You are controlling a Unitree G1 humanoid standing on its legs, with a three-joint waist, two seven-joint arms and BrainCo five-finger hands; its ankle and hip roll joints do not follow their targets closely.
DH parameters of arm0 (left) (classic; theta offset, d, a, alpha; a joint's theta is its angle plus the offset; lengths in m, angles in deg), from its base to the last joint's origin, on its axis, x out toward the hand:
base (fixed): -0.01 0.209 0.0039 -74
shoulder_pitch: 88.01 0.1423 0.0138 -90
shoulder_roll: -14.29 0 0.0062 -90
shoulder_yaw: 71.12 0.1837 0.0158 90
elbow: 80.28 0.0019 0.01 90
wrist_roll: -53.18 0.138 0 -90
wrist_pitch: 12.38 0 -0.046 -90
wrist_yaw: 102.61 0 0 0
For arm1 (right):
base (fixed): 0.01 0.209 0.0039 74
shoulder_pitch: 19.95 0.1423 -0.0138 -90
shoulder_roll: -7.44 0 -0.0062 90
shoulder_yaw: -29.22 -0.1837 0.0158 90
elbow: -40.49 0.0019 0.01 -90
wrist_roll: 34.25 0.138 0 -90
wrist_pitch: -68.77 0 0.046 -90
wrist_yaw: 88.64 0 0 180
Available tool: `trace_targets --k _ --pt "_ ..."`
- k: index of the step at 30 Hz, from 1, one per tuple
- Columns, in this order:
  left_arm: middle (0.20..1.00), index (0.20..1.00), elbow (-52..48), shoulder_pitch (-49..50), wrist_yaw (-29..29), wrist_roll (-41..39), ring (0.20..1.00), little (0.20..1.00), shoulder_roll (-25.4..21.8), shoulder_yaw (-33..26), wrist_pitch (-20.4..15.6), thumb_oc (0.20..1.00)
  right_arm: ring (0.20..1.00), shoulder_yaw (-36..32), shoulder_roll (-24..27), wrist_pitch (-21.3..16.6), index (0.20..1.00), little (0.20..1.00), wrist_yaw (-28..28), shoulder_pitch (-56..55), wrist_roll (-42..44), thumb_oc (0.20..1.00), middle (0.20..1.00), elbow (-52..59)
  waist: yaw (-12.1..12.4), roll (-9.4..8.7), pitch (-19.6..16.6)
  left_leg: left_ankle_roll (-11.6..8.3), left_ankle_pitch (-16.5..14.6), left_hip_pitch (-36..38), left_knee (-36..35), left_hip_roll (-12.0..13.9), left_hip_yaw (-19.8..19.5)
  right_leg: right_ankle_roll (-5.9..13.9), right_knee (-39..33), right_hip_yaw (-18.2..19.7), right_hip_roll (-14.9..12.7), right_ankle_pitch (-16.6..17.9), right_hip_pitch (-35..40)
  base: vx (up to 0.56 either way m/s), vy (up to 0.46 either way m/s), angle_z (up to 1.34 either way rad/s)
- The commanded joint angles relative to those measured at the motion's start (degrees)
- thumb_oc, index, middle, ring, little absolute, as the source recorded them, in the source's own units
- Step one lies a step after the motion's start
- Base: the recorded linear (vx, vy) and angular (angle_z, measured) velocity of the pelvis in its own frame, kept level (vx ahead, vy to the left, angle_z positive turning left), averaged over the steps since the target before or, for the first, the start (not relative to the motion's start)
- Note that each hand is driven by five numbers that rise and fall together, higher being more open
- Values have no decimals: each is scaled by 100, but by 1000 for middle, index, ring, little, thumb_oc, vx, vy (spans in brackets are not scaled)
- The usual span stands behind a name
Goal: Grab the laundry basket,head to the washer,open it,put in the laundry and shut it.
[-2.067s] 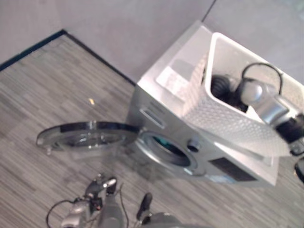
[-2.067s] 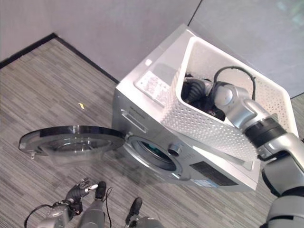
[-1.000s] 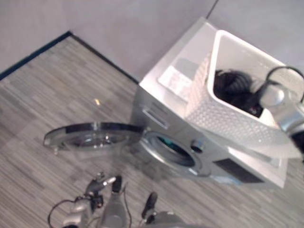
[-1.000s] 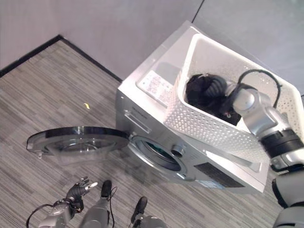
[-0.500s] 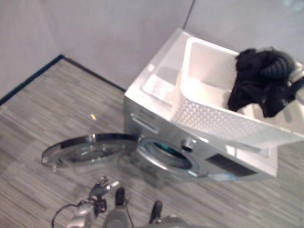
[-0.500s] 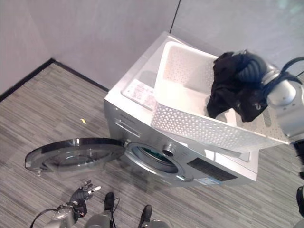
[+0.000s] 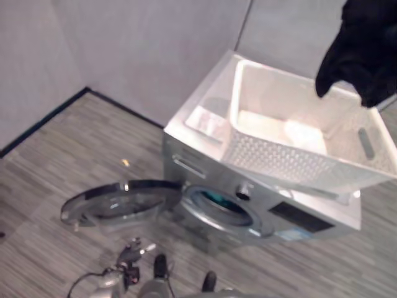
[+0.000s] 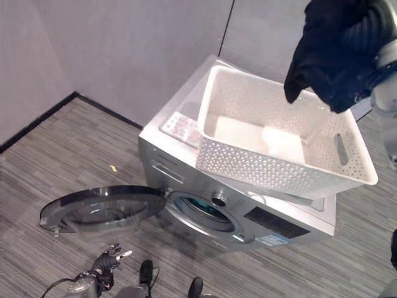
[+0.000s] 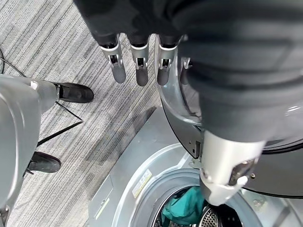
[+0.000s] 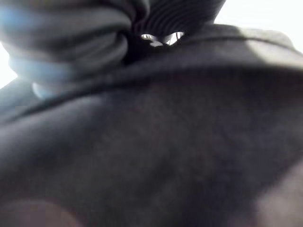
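Laundry here is soft, light cloth that will sag and trail, so it is best gathered in a bunch rather than by an edge. Furthest left, the left hand [image 9: 137, 61] hangs low with its fingers straight and apart, holding nothing; just beyond its fingertips lies the round washer door [image 8: 102, 208], swung fully open and lying flat out from the washer [image 8: 186, 186]. Past that hand's thumb the drum opening [image 7: 220, 205] shows a teal garment [image 9: 182, 213] already inside. On top of the washer sits the white laundry basket [image 8: 260, 167], perforated, with a slot handle in its far end wall; its floor looks bare, so it appears emptied. Above and to the right of the basket, the right hand [image 8: 366, 28] is raised high with a dark garment [image 8: 329, 56] bunched around it and drooping below it; the cloth wraps the hand so closely that I cannot tell how the fingers are set. My guess is the trailing folds could catch on the basket rim on the way down to the drum.
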Motion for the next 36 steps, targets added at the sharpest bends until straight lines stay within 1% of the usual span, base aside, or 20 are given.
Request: trace_targets --k 1,2,4,6,7,10,12,13,15,18,19,21,23,26,29,30,33,36 --pt "1000 1000 34 -184 148 194 1000 1000 -98 82 -145 1000 200 -383 -56 148 200 200 572 563 -657 200 200 -108 187 -19 -282 130 -1101 699 62 85 -41 184 610 50 104 -382 -56 7 7 3" --pt "1000 1000 -114 -166 183 307 1000 1000 -121 125 -168 1000 200 -482 -193 189 200 200 714 552 -912 200 200 -46 217 22 -306 137 -1107 714 62 82 -55 178 611 43 99 -399 -31 0 0 0" --pt "1000 1000 -270 -134 228 399 1000 1000 -173 144 -189 1000 200 -596 -295 233 200 200 802 483 -1047 200 200 6 235 33 -312 140 -1110 728 63 78 -67 175 608 37 100 -404 -9 -2 0 3" --pt "1000 1000 -1275 55 362 665 1000 1000 -453 126 -304 1000 200 -817 -572 293 200 200 987 299 -1437 200 200 256 337 75 -325 139 -1094 743 68 65 -109 167 593 -22 82 -426 70 -27 -6 27" --pt "1000 1000 -1494 74 401 749 1000 1000 -508 94 -357 1000 200 -855 -620 293 200 200 1011 280 -1499 200 200 290 366 98 -330 138 -1089 739 68 61 -120 165 586 -36 80 -432 83 -39 -5 26" --pt "1000 1000 -2473 265 619 922 1000 1000 -659 -258 -445 1000 200 -1125 -814 300 200 200 1059 -16 -1651 200 200 573 415 121 -337 128 -1068 743 70 50 -162 155 555 -95 69 -441 135 -24 -8 8" --pt "1000 1000 -3431 443 865 1336 1000 1000 -785 -740 -553 1000 200 -1411 -1094 255 200 200 1041 -356 -1729 200 200 1012 449 167 -383 118 -1059 760 70 44 -203 136 521 -141 57 -454 189 -11 -17 13" --pt "1000 1000 -3672 433 930 1452 1000 1000 -843 -846 -614 1000 200 -1444 -1150 233 200 200 1037 -394 -1722 200 200 1111 460 194 -388 119 -1052 759 71 40 -209 136 523 -142 55 -451 191 -6 -15 15" --pt "1000 1000 -3899 467 974 1579 1000 1000 -884 -942 -619 1000 200 -1488 -1235 212 200 200 998 -485 -1726 200 200 1219 457 194 -394 120 -1049 764 71 41 -213 133 520 -142 52 -451 198 -3 -11 8" --pt "1000 1000 -4738 506 1162 2107 1000 1000 -982 -1335 -661 1000 200 -1630 -1547 126 200 200 872 -770 -1659 200 200 1643 432 247 -425 129 -1053 791 70 34 -213 117 512 -128 57 -444 216 2 -5 1" --pt "1000 1000 -4804 552 1158 2133 1000 1000 -985 -1362 -626 1000 200 -1671 -1577 131 200 200 852 -816 -1661 200 200 1689 425 230 -428 129 -1055 794 70 36 -211 116 512 -126 59 -444 218 0 0 0" --pt "1000 1000 -5342 456 1242 2452 1000 1000 -1069 -1548 -639 1000 200 -1696 -1785 38 200 200 772 -934 -1422 200 200 1907 398 275 -467 131 -1063 815 66 35 -195 112 502 -112 52 -432 224 0 0 0" --pt "1000 1000 -5738 406 1253 2584 1000 1000 -1095 -1634 -584 1000 200 -1697 -1854 65 200 200 729 -927 -1340 200 200 2011 384 273 -487 129 -1069 826 65 35 -187 114 488 -105 56 -421 239 0 0 0" --pt "1000 1000 -6146 216 1276 2669 1000 1000 -1154 -1639 -567 1000 200 -1582 -1856 74 200 200 791 -758 -1210 200 200 1960 355 292 -515 124 -1070 843 64 38 -168 122 475 -91 49 -397 245 0 0 0" --pt "1000 1000 -6308 7 1323 2712 1000 1000 -1212 -1574 -559 1000 200 -1470 -1879 78 200 200 864 -591 -1074 200 200 1888 328 311 -529 123 -1074 850 63 46 -142 131 470 -66 47 -377 233 -2 0 -1" --pt "1000 1000 -6366 -359 1410 2820 1000 1000 -1285 -1405 -557 1000 200 -1321 -1916 100 200 200 928 -381 -985 200 200 1810 294 317 -562 116 -1083 859 62 51 -121 137 455 -45 50 -370 236 -6 2 -5" --pt "1000 1000 -6344 -881 1476 2726 1000 1000 -1219 -1083 -534 1000 200 -1152 -1976 130 200 200 991 -99 -853 200 200 1717 227 318 -615 108 -1097 881 62 52 -94 140 456 -31 49 -362 245 2 3 -3" --pt "1000 1000 -6276 -1247 1533 2631 1000 1000 -1176 -878 -528 1000 200 -1011 -1980 150 200 200 1109 170 -760 200 200 1562 200 333 -610 106 -1106 884 62 49 -83 145 450 -26 49 -356 241 -5 9 -4"
